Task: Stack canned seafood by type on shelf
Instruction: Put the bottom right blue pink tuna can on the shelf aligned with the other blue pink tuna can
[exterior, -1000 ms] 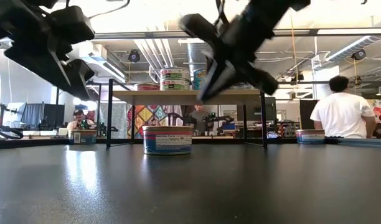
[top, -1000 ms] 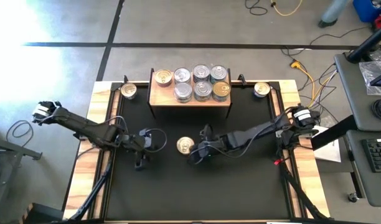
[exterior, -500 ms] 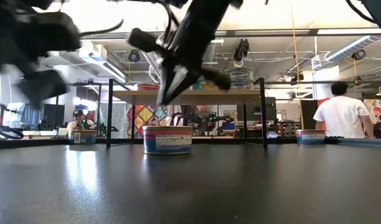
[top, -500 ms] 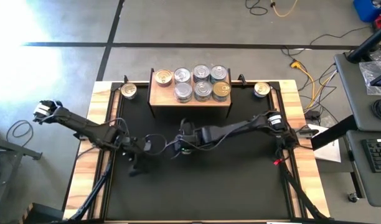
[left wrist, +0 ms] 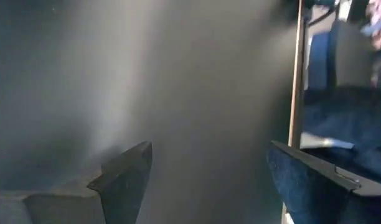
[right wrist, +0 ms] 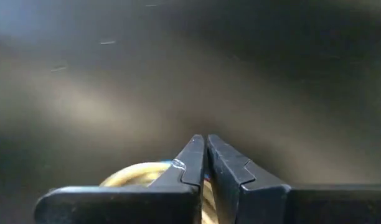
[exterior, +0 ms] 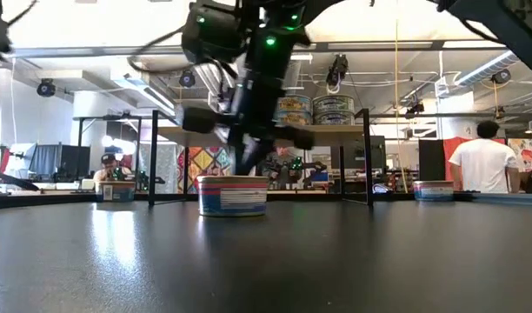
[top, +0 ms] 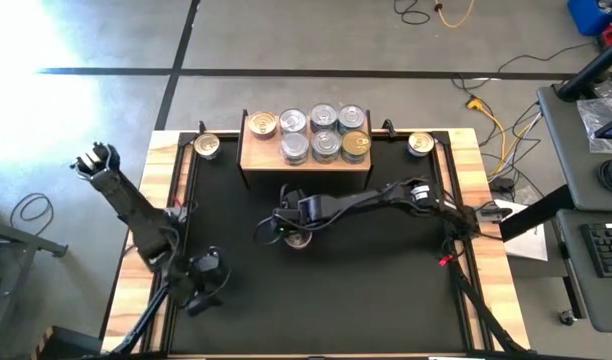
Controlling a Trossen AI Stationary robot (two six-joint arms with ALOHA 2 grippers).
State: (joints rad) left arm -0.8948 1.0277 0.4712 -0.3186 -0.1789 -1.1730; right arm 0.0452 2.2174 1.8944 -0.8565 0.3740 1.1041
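Note:
A tin with a gold lid [top: 299, 239] [exterior: 234, 196] stands upright on the black mat in front of the shelf [top: 256, 156]. The shelf carries several more tins [top: 324, 133], silver and gold lidded, some stacked. My right gripper [top: 273, 228] [right wrist: 206, 149] is shut and reaches in from the right. It slants down just over the gold lid [right wrist: 137, 177], with its tips past the tin's left rim. My left gripper [top: 200, 290] [left wrist: 209, 180] is open near the mat's near left corner, with nothing between its fingers. My right gripper hangs shut close above the gold-lidded tin, slanting down from the table's right. Whether its fingers [right wrist: 193, 158] touch the lid I cannot tell. The tin stands flat on the mat.
Two single tins stand on the mat at the shelf's ends, one at the far left [top: 206, 147] and one at the far right [top: 419, 144]. Wooden planks [top: 151, 240] border the mat. The near half of the mat is bare. A person [exterior: 482, 161] stands in the room beyond.
My right gripper has swept toward the table's left, from right of the gold-lidded tin to over it, and stays shut. My left arm has swung away from the tin toward the near left corner, its wrist rolling. The tin has stayed in place.

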